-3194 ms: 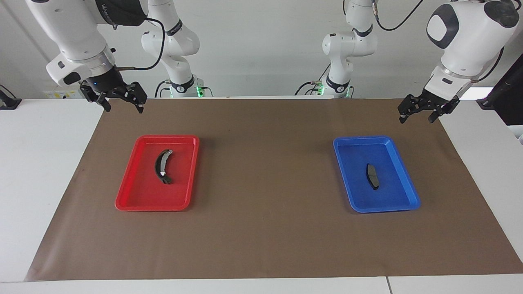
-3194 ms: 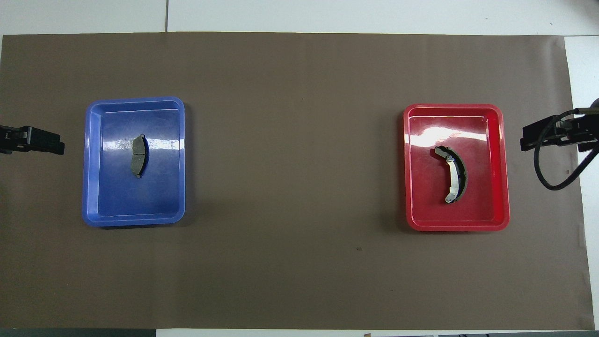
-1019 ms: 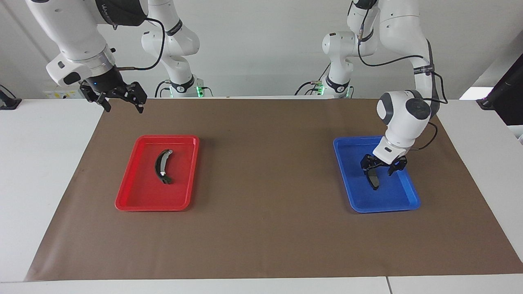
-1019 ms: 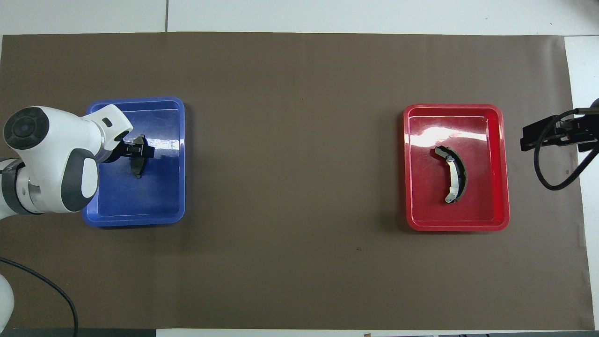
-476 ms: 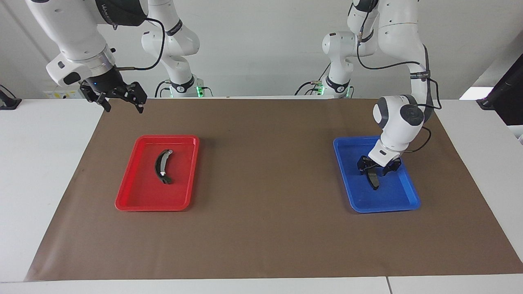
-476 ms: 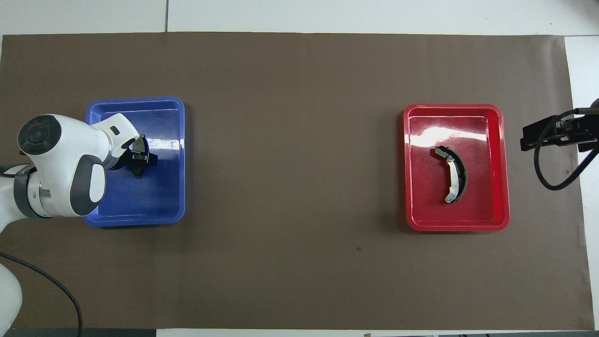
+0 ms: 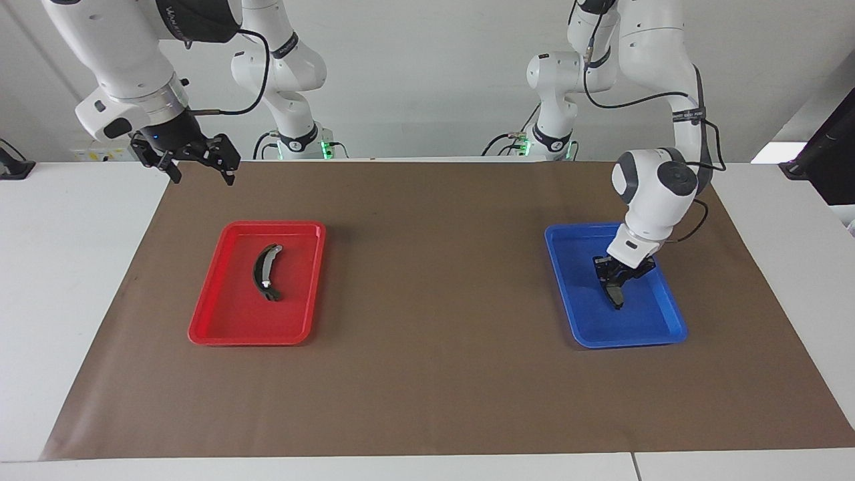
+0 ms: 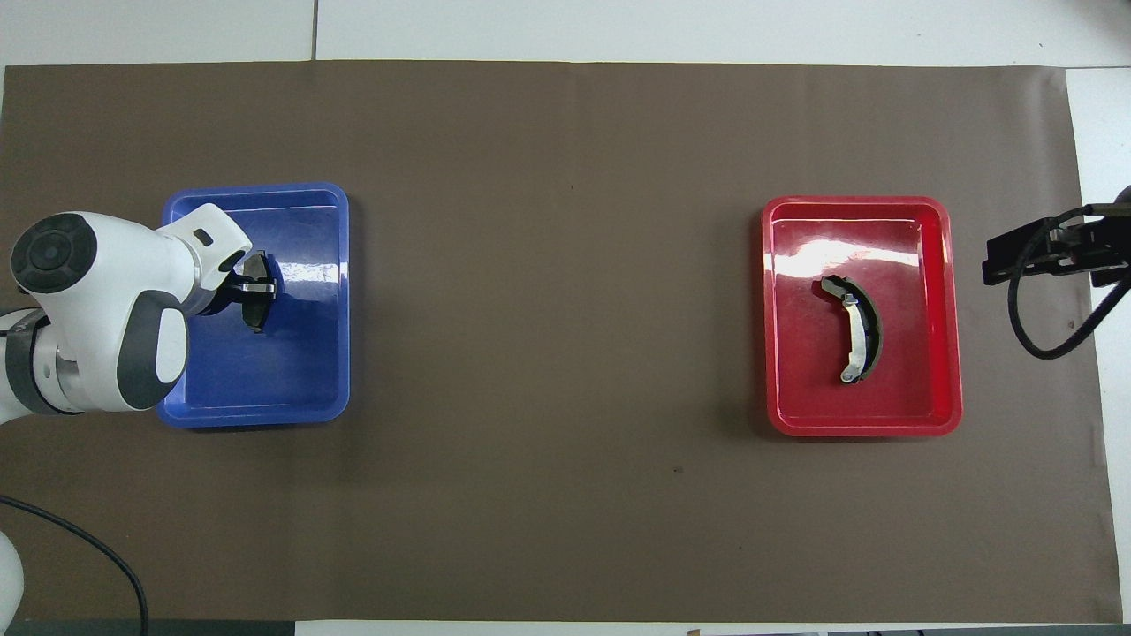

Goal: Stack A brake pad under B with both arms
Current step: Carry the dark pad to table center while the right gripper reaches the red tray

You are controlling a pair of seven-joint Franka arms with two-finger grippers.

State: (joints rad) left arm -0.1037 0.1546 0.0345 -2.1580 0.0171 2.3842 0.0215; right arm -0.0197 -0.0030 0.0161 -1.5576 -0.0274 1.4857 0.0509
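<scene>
Light: bright, even, from above.
Glare: white patches on the red tray (image 8: 941, 265) floor and the blue tray (image 8: 340, 265) floor, toward their farther rims.
Shadows: soft, short, beside each tray.
Sharpness: both views crisp, edges undistorted.

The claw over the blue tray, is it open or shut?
Shut. The left claw has its fingertips pinched on the small dark brake pad in the blue tray.

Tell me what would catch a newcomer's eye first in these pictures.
The left gripper, down in the blue tray, is shut on the short dark brake pad. At the right arm's end, the curved piece lies untouched in the red tray, the open right gripper waiting above the mat's edge.
</scene>
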